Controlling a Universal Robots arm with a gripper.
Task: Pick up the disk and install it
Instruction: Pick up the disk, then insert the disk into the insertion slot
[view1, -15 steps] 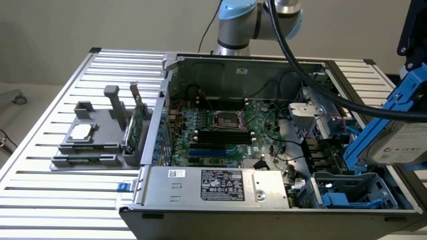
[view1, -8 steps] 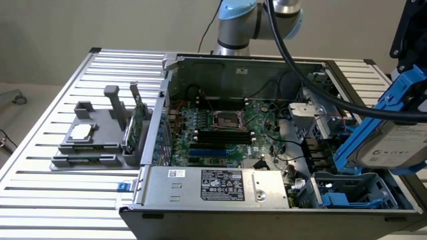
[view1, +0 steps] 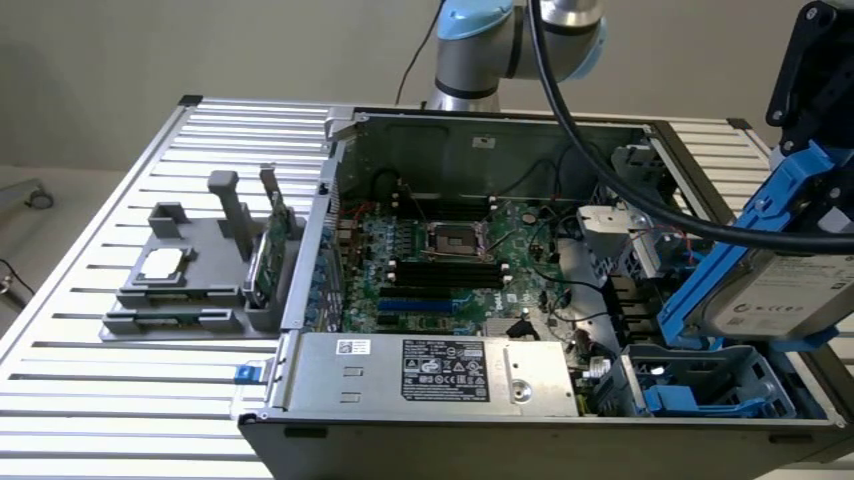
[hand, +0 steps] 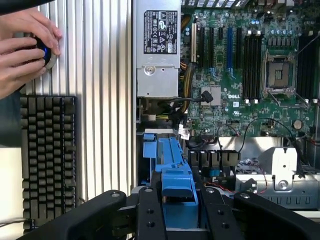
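The disk, a silver-grey drive with a white label clipped in a bright blue carrier frame, hangs tilted at the exterior view's right. It is above the blue drive cage in the front corner of the open computer case. My gripper comes down from the upper right and is shut on the carrier's top end. In the wrist view the blue carrier runs out from between my two black fingers, over the case's interior.
The open case holds the motherboard and a silver power supply. A black cable sweeps across it. A grey fixture with a small chip and a green card stands at the exterior view's left. A person's hands and a keyboard lie beside the case.
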